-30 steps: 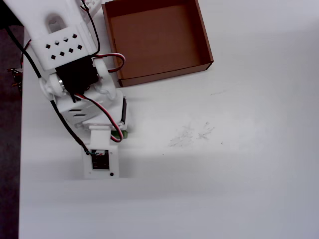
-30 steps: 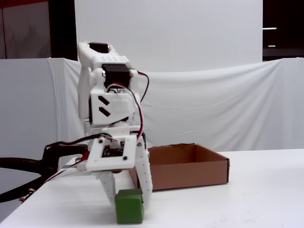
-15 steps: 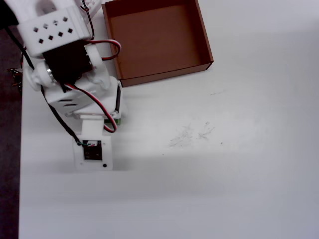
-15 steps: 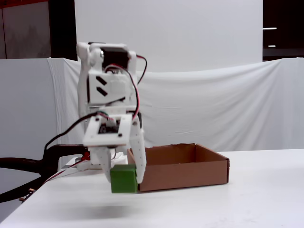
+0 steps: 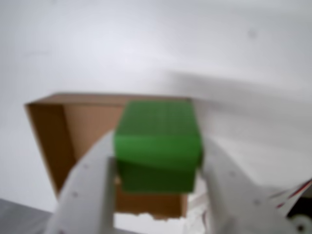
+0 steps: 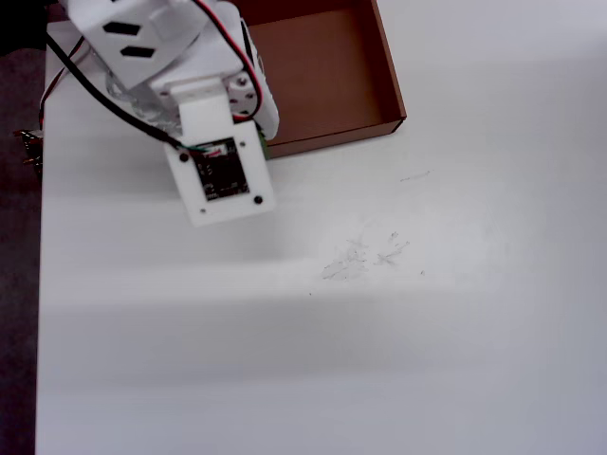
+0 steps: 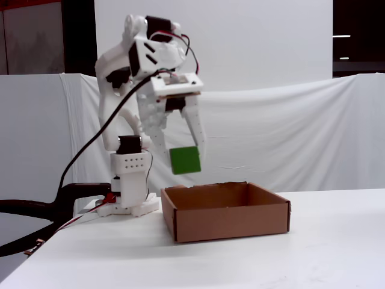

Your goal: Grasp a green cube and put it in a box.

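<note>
My gripper is shut on the green cube, with a white finger pressed on each side. In the fixed view the gripper holds the green cube in the air above the near left corner of the box, clear of its rim. The box is a shallow brown cardboard tray; it shows behind and below the cube in the wrist view and at the top of the overhead view. In the overhead view the arm hides the cube except for a green sliver.
The white table spreads wide around the box, with faint scuff marks near its middle. The arm's base stands left of the box in the fixed view. Cables trail off the table's left edge.
</note>
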`<control>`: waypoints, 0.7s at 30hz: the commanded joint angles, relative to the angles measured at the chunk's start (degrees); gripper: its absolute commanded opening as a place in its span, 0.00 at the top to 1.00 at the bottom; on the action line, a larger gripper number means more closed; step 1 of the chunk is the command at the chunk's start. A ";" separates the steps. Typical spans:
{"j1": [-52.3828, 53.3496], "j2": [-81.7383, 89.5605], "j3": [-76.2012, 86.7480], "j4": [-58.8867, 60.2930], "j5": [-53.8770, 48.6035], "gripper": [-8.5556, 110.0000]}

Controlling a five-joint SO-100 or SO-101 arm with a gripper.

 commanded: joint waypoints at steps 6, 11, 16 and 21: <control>-16.08 8.53 12.48 -2.11 1.93 0.80; -20.04 7.82 21.71 -7.91 2.37 0.80; -23.12 4.57 30.23 -15.56 2.37 0.79; -23.38 -0.79 31.46 -18.63 2.37 0.79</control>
